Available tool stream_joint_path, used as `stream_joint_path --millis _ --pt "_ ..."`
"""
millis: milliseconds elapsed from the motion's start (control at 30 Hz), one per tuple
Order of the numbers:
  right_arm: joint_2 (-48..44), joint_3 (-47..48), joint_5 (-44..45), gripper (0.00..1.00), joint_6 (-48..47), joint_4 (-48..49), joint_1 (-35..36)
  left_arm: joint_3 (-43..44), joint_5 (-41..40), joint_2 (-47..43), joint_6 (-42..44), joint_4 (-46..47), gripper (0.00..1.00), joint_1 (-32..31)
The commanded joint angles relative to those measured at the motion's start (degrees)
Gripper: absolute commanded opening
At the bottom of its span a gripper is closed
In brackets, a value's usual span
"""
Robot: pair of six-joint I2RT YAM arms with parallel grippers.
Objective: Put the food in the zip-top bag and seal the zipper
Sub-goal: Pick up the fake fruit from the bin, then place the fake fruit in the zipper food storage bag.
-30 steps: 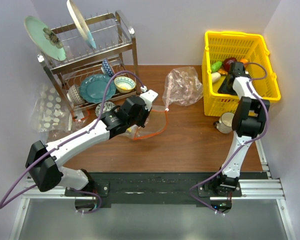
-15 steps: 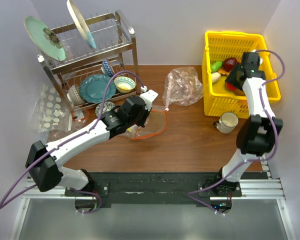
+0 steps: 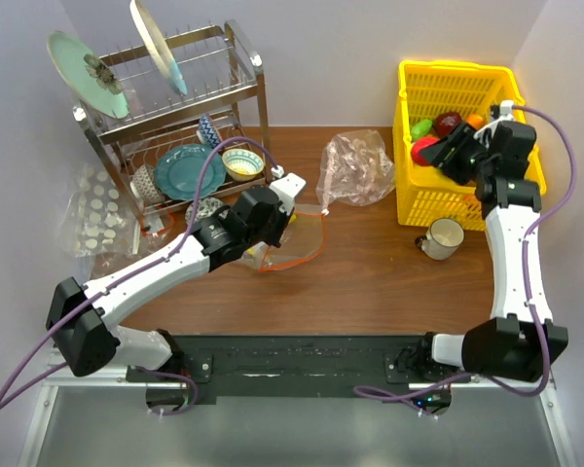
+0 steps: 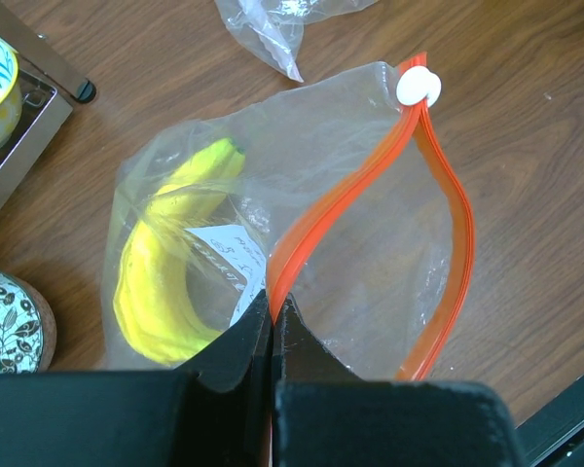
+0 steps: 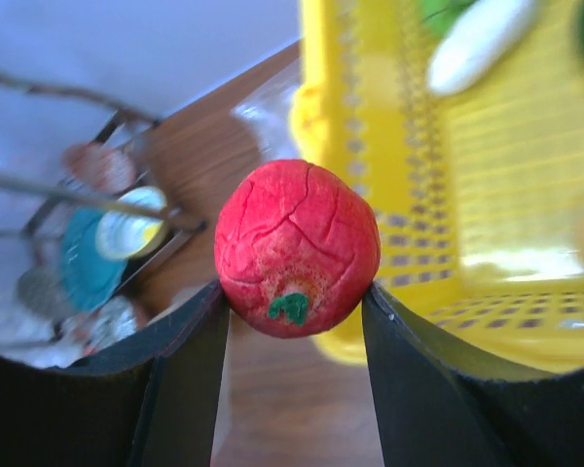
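1. Table [image 3: 370,282]: brown wood, carrying everything below.
2. Dish rack [image 3: 258,92]: far left, plates and bowls in it; unchanged.
3. Yellow basket [image 3: 438,78]: far right. A green cucumber [image 3: 422,127], a dark-red piece [image 3: 448,122] and an orange [image 3: 474,120] lie at its far end.
4. Pinkish bag [image 3: 355,167]: crumpled just left of the basket; not moved. Dotted bag [image 3: 97,214]: left of the rack.
5. Zip-top bag [image 3: 307,238]: held up by its lip in the left gripper, mid-left, in the same spot as a second ago, mouth gaping toward the right.
6. Mug [image 3: 443,236]: near side of the basket.
7. Left gripper [image 4: 273,311]: jaws pressed together on the near lip of the zipper [image 4: 341,199], position as before.
8. Right gripper [image 5: 294,292]: a second ago low inside the basket; now raised over the basket's left part, its arm swung out to the right. Jaws stand partly apart, clamped on either side of the red apple [image 5: 294,243].
9. Banana [image 4: 156,282]: yellow, inside the clear bag at its closed end.
10. Red apple: clear of the basket floor, off the table, between the right fingers.
11. Zipper: red-orange, its two lips bowed apart, joined at the white end piece [image 4: 418,88].
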Motion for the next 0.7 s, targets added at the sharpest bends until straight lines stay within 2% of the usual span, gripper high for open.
stream_joint_path --millis 0,367,533,667 --pt "-5.9 -4.7 -15.9 0.53 4.3 4.4 2.5 -0.2 0.5 -2.3 0.5 2.4 0.0 0.2" --pt "-14.5 -18.9 -16.0 0.53 6.9 6.1 23.8 -0.2 -0.2 -2.6 0.5 2.3 0.0 0.1" --pt "-15.6 -27.2 -14.1 0.53 11.9 14.9 33.0 -0.2 -0.5 -2.7 0.6 2.4 0.0 0.2" --pt "-11.9 -28.9 -11.6 0.53 13.9 20.7 37.9 -0.2 -0.3 -2.8 0.6 2.4 0.0 0.1"
